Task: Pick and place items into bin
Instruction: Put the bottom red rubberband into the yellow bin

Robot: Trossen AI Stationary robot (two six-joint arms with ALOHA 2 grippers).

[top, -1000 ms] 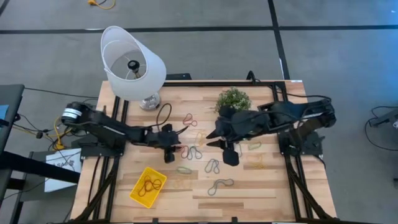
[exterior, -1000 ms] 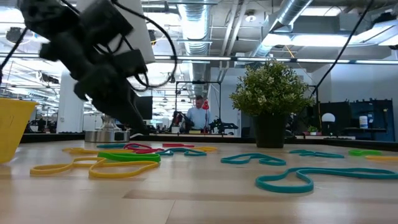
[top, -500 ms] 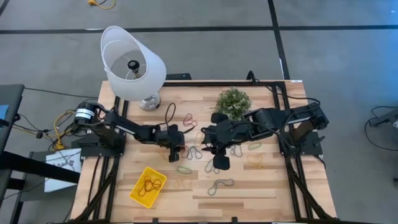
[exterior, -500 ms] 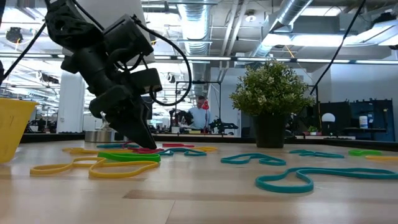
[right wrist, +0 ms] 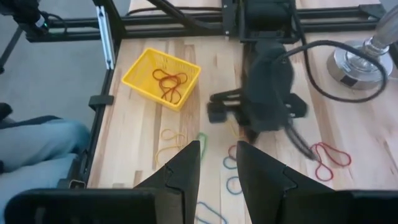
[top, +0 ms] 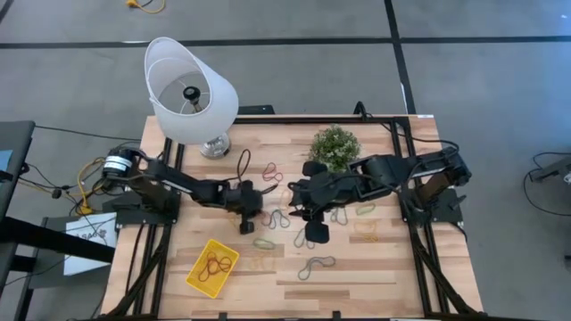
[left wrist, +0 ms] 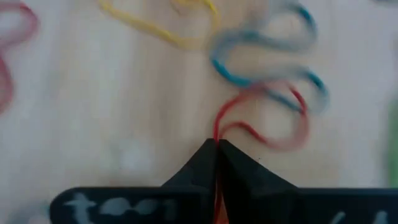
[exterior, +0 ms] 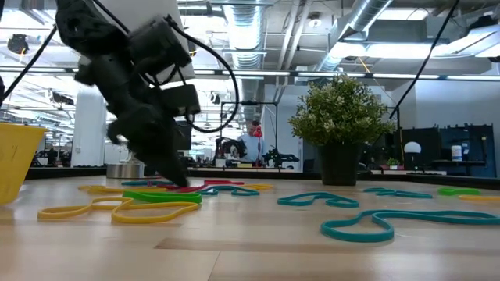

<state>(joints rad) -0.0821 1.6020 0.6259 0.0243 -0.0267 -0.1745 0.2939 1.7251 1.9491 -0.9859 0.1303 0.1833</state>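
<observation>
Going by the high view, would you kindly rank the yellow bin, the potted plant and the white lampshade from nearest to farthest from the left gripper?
Measured from the left gripper, shut on a red loop mid-table:
1. Yellow bin, toward the table's front-left.
2. Potted plant, toward the back, on the right arm's side.
3. White lampshade, at the back-left corner.
The bin is clearly nearer than the plant.

My dark left gripper (left wrist: 217, 144) pinches a red loop (left wrist: 261, 118); beside it, blue loop (left wrist: 261, 59), yellow loop (left wrist: 155, 25); bright yellow bin (right wrist: 161, 78).
</observation>
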